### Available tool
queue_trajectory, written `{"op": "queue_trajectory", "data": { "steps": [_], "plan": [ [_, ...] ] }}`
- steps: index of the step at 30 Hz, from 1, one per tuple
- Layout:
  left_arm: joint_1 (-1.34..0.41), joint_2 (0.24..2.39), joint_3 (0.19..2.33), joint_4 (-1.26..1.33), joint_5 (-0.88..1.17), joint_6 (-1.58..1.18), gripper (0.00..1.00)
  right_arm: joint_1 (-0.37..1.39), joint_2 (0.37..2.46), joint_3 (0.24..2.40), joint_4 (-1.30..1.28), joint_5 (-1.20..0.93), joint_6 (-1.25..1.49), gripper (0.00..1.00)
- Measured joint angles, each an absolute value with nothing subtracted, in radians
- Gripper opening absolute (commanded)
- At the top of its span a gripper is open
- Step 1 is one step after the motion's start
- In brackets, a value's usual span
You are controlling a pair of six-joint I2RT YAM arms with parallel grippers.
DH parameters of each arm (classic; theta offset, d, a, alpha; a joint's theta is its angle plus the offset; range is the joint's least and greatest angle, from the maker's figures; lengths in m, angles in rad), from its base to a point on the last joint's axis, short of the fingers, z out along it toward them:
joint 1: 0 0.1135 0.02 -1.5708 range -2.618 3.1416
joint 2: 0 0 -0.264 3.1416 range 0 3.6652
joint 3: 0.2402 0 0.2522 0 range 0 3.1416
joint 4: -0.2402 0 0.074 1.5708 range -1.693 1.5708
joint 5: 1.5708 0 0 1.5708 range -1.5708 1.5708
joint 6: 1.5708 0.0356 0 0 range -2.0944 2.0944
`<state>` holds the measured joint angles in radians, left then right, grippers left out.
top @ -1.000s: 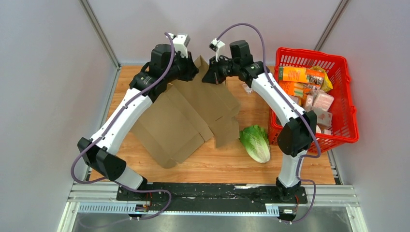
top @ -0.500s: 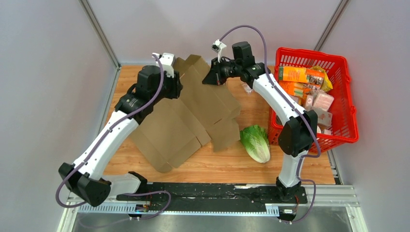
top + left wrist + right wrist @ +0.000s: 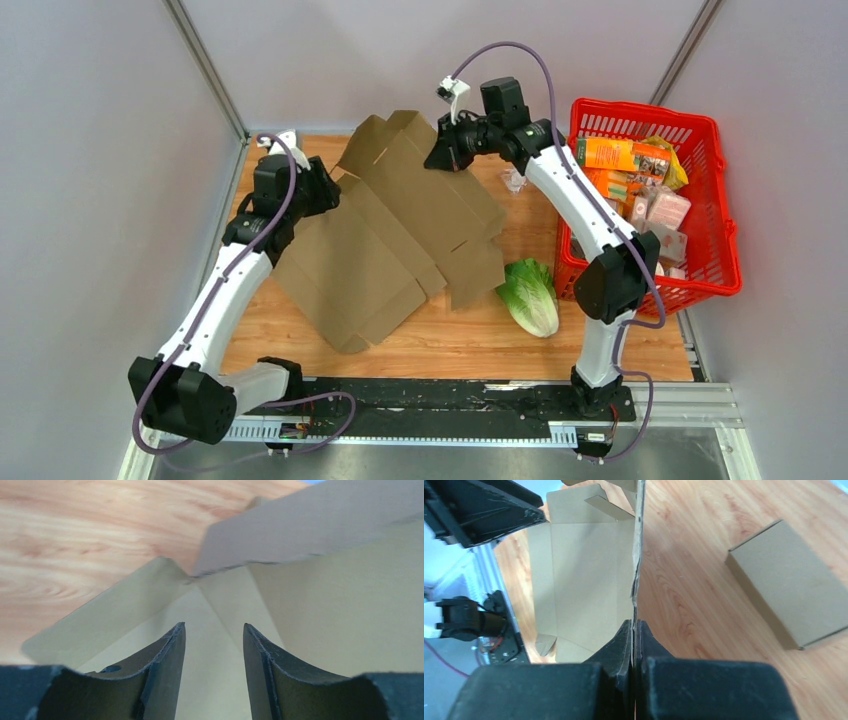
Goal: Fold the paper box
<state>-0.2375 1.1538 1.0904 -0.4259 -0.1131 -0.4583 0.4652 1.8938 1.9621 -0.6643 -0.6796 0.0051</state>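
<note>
The brown paper box [image 3: 400,230] lies unfolded on the wooden table, its back panel raised. My right gripper [image 3: 440,158] is shut on the upper edge of that raised panel. In the right wrist view the gripper [image 3: 634,625] pinches the thin cardboard edge, with the box's inside [image 3: 584,570] to the left. My left gripper [image 3: 322,195] is open at the box's left back corner. In the left wrist view the gripper [image 3: 214,627] hovers well above the cardboard [image 3: 325,590], where flaps meet, with nothing between its jaws.
A red basket [image 3: 725,200] full of packaged groceries stands at the right. A green lettuce [image 3: 528,295] lies beside the box's right flap. A closed brown cardboard box [image 3: 789,580] lies on the table in the right wrist view. Metal frame posts stand at the back corners.
My left arm has swung left and nearer, from the back centre of the box to its left corner. The right gripper still holds the panel, which stands a little higher.
</note>
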Motion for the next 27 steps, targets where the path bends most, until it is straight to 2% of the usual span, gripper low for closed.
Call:
{"op": "queue_trajectory", "data": {
  "steps": [5, 9, 18, 23, 27],
  "plan": [
    [-0.236, 1.148, 1.110, -0.323, 0.131, -0.467, 0.57, 0.495, 1.929, 2.107, -0.776, -0.560, -0.097, 0.00],
    [-0.244, 1.142, 1.176, -0.305, 0.223, -0.460, 0.61, 0.532, 1.955, 2.177, -0.830, -0.457, -0.186, 0.00],
    [-0.310, 1.258, 1.501, -0.360, 0.212, -0.316, 0.60, 0.622, 2.020, 2.221, -0.914, -0.339, -0.350, 0.00],
    [-0.320, 1.352, 1.576, -0.447, 0.206, -0.231, 0.52, 0.637, 2.046, 2.225, -0.929, -0.338, -0.371, 0.00],
    [-0.320, 1.378, 1.538, -0.480, 0.199, -0.202, 0.50, 0.636, 2.046, 2.225, -0.930, -0.342, -0.377, 0.00]
  ]
}}
